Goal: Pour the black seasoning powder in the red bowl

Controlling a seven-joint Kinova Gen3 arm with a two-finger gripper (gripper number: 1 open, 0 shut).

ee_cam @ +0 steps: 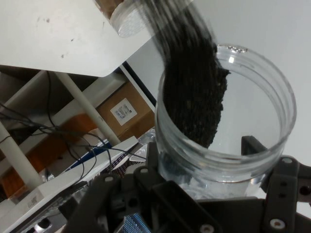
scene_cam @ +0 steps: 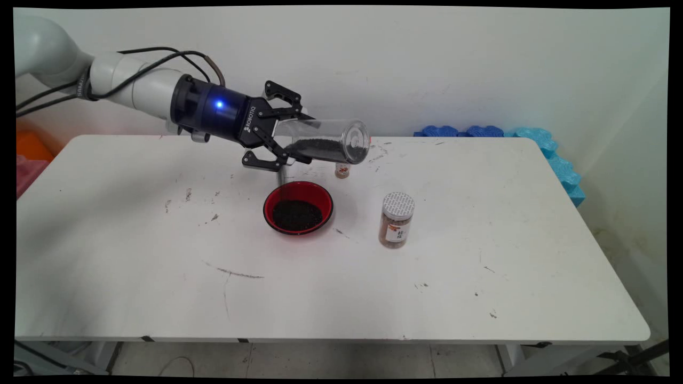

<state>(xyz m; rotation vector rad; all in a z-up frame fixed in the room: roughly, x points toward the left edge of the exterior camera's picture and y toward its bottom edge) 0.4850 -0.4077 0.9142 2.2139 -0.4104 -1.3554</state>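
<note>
My gripper is shut on a clear plastic jar, held nearly on its side above the table. Black grains lie along the jar's lower wall. In the hand view the clear jar fills the middle, its open mouth facing the camera, with the dark grains heaped on one side. Below and a little left of the jar sits a red bowl holding black grains. A small spice bottle stands just under the jar's base end, behind the bowl.
A lidded jar of brown spice stands to the right of the bowl. Blue foam pieces line the table's far right corner. The white table carries scuffs and a few spilled specks.
</note>
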